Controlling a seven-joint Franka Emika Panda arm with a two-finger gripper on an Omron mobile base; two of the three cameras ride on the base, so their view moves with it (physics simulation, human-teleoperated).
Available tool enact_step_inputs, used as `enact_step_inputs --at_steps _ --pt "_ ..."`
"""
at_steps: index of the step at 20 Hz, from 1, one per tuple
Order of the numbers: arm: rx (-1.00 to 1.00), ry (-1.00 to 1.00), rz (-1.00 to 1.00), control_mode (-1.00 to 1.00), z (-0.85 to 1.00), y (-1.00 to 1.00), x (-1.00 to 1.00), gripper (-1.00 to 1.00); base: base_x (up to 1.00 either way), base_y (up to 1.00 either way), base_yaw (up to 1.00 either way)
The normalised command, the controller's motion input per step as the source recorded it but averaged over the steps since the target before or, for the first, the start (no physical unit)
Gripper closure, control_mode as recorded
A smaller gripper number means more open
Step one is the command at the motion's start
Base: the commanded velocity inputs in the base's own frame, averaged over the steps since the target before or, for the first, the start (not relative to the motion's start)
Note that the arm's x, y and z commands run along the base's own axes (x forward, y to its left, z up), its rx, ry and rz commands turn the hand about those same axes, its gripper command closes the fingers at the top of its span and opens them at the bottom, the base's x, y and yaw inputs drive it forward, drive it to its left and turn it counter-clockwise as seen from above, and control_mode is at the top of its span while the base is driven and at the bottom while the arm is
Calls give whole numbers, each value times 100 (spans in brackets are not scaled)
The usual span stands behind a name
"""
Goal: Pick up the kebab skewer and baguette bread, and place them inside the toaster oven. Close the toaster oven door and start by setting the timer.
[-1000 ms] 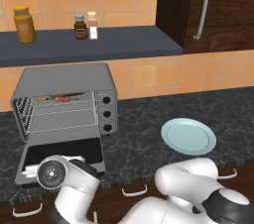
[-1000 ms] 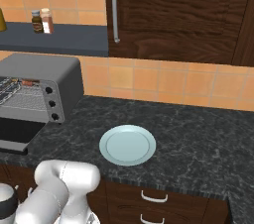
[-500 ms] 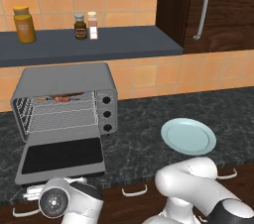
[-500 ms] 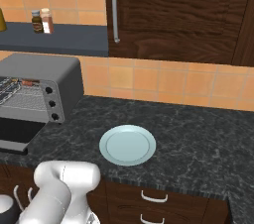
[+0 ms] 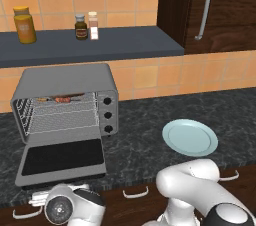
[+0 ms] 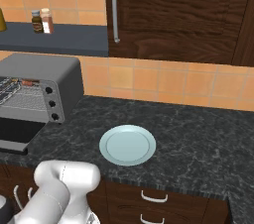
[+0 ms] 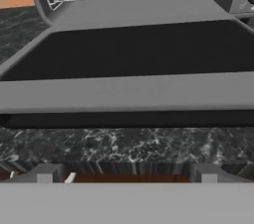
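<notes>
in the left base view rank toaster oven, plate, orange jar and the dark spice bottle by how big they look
1. toaster oven
2. plate
3. orange jar
4. dark spice bottle

The jar and bottle stand farther back, so they look smaller.

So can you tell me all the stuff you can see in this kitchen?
toaster oven: one, grey, on the counter's left
toaster oven door: one, dark glass, folded down flat
kebab skewer: one, red-brown, on the oven's rack
plate: one, pale blue, on the counter right of the oven
jars: three, one orange and two small, on the shelf
cabinet: one, dark wood, with a silver handle
gripper: one, open, low in front of the door
</notes>
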Motion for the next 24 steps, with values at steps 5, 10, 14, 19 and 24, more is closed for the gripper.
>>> enact_step_inputs --at_steps 5,10,14,19,24 --pt "0 -10 0 -100 -16 0 3 -100 0 0 0" --pt "0 -21 0 -100 -3 0 9 -100 0 0 0" --pt "0 -5 0 -100 -13 0 26 -100 0 0 0" --pt "0 0 0 -100 -17 0 32 -100 0 0 0" --pt "0 -5 1 -100 -44 0 11 -100 0 0 0"
